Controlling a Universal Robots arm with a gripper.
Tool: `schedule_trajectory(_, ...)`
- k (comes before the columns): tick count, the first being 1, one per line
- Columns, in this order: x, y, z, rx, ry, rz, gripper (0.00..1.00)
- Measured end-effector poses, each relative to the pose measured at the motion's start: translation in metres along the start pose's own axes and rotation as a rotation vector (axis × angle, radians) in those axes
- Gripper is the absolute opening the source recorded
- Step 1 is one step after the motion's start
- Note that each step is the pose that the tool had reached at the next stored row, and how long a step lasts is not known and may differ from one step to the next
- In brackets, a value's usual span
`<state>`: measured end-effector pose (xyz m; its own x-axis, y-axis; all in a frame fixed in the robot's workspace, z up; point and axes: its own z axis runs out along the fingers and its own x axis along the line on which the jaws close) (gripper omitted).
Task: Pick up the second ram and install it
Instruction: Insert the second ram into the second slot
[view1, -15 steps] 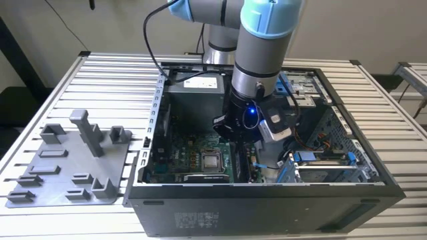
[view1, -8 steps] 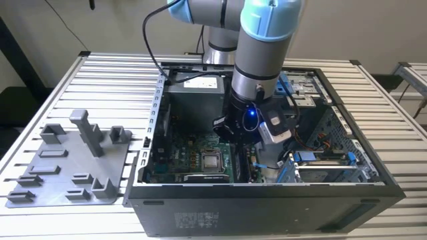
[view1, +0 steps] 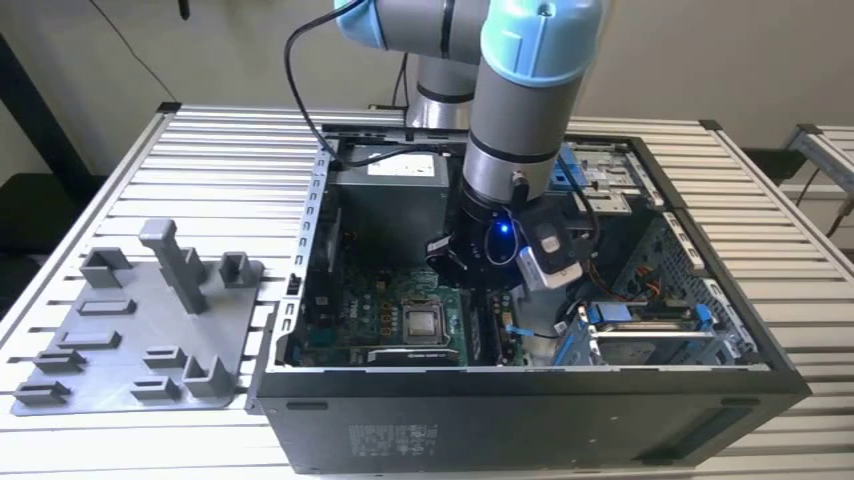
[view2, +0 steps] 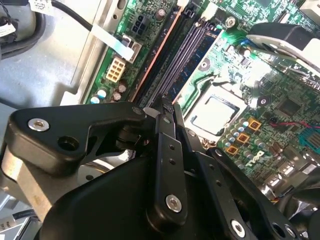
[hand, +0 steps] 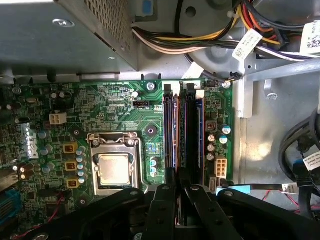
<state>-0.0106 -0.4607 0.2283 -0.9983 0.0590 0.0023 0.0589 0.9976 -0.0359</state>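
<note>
- We note the gripper (view2: 165, 107): matt black plastic links with bright metal screws.
- At 9 o'clock of the case (view1: 534, 420), painted matt black metal, the fixture plate (view1: 134, 340) is matt grey plastic.

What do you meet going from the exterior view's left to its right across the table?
Grey fixture plate with upright posts → open computer case's left wall → processor socket on the motherboard → gripper reaching down into the case → blue-edged drive bay.
</note>
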Motion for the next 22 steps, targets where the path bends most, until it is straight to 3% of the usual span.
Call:
schedule_trajectory(10,0.0000,-0.0002,0.0002,-0.0001,-0.0003,-0.001,0.14)
schedule_trajectory(22,0.0002,0.0001,0.0007,0.0035,-0.0036,-0.040,0.14)
